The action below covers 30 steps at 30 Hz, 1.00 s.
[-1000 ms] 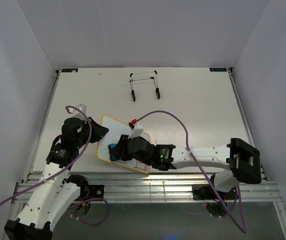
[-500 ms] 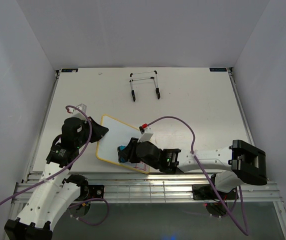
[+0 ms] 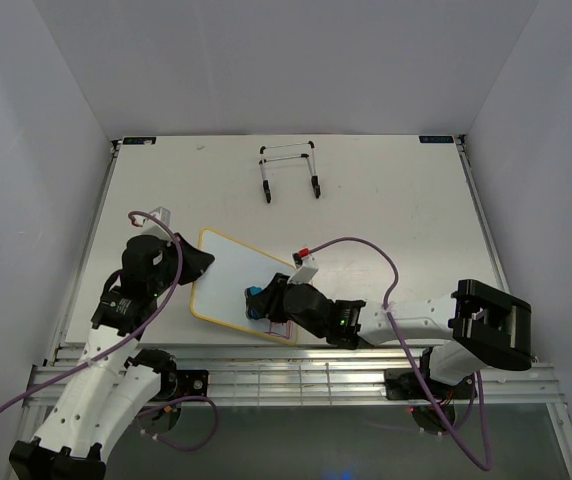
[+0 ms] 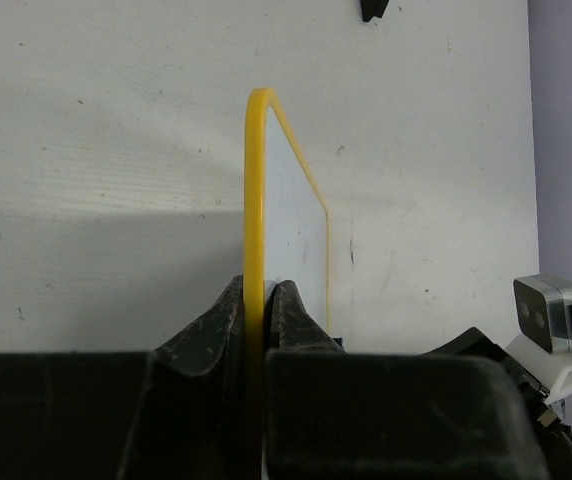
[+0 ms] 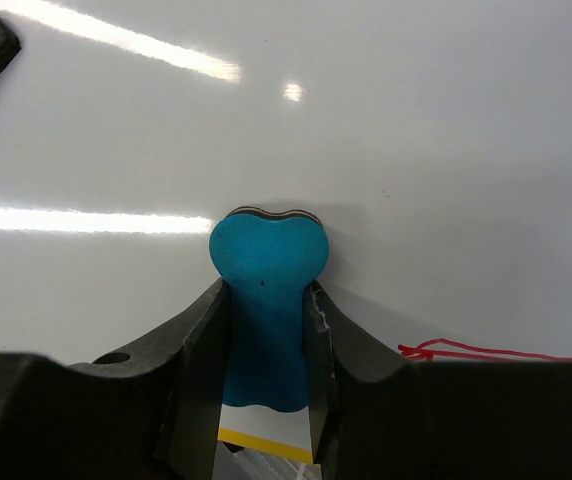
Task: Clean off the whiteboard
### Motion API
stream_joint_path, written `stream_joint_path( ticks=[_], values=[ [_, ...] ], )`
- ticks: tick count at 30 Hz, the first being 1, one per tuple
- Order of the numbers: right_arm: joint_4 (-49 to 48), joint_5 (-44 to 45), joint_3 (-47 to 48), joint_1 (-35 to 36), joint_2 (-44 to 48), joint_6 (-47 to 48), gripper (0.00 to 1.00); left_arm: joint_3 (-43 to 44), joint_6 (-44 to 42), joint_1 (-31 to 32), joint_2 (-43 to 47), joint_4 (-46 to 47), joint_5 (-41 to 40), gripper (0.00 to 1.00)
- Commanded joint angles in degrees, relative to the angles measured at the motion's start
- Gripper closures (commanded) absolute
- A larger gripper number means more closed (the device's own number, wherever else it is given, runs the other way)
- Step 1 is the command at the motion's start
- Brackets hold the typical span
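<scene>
The whiteboard [image 3: 234,278] lies tilted on the table, white face with a yellow frame. Its face is mostly wiped; a little red writing [image 3: 280,326] remains near its right corner, also seen in the right wrist view [image 5: 466,350]. My left gripper [image 3: 204,263] is shut on the board's left edge, the yellow frame [image 4: 256,200] between its fingers. My right gripper [image 3: 262,302] is shut on the blue bone-shaped eraser [image 5: 266,290], whose head presses on the board's face [image 5: 366,130] near the board's lower edge.
A black-and-white wire easel stand [image 3: 288,172] sits at the back middle of the table. The table's near edge and metal rails [image 3: 296,375] run just below the board. A purple cable [image 3: 366,250] loops above the right arm.
My right gripper with the eraser has slid to the right along the lower part of the board. The left gripper has kept hold of the board's edge.
</scene>
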State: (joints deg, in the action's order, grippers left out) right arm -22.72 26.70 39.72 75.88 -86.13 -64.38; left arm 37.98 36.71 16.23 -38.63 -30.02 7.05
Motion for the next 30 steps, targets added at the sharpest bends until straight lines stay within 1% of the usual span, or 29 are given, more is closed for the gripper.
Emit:
stream_joint_path(
  ticks=[1,6,10,11,17,20,22,25,30],
  values=[
    [18.3,-8.4,-7.1,1.4,-9.6,0.0,0.92,0.3,-4.1,1.5,-0.4,-2.5,-3.1,1.0],
    [18.2,-8.8,-9.1,1.4,-8.3,-0.2,0.92,0.6,-3.4,1.5,0.0,-3.5,-5.9,1.0],
    [18.2,-9.7,-10.7,1.2,-7.2,-0.1,0.92,0.8,-3.0,1.6,0.3,-3.9,-6.2,1.0],
    [18.1,-9.9,-11.4,1.2,-7.0,-0.1,0.92,0.9,-2.9,1.6,0.5,-4.0,-8.0,1.0],
    [18.1,-12.2,-13.0,1.2,-4.2,1.8,0.92,0.9,-2.7,1.6,0.3,-4.1,-7.8,1.0],
    [18.4,-13.6,-10.3,1.4,-1.3,3.6,0.92,0.9,-2.7,1.6,0.2,-4.0,-7.8,1.0],
    [18.4,-14.3,-6.9,1.9,0.9,4.4,0.92,0.9,-2.7,1.6,0.3,-4.0,-7.8,1.0],
    [19.2,-14.3,-1.6,3.0,2.4,6.2,0.92,0.8,-2.7,1.6,0.4,-4.0,-7.8,1.0],
    [17.1,-13.4,3.1,4.1,2.6,7.6,0.92,0.8,-2.7,1.6,0.2,-4.0,-7.8,1.0]
  ],
)
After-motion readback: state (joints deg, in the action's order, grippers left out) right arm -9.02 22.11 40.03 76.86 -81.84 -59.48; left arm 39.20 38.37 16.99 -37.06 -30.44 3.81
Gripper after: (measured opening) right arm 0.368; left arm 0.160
